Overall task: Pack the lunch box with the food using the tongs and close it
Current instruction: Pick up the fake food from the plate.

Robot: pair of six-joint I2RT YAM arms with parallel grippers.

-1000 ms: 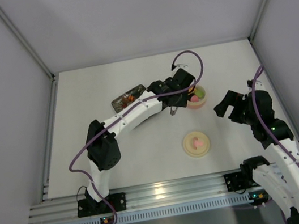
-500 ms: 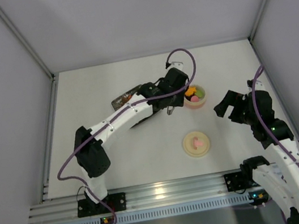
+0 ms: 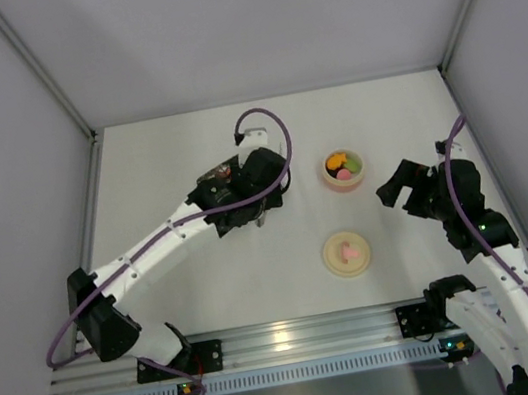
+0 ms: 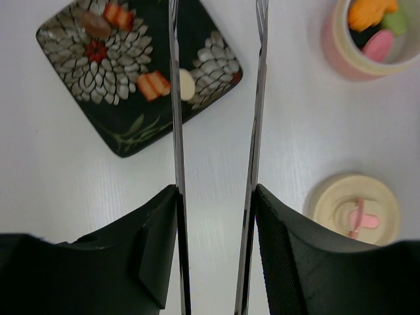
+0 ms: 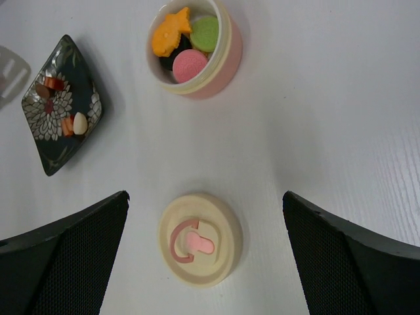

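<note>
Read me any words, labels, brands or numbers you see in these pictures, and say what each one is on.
None: no text can be read anywhere. The plate shows only a flower pattern, the lid only a pink knob; the bowl, food and tongs show no marks.

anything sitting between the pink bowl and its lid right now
Nothing. Only bare white table separates the bowl from the lid. The right wrist view shows that stretch most clearly.
</note>
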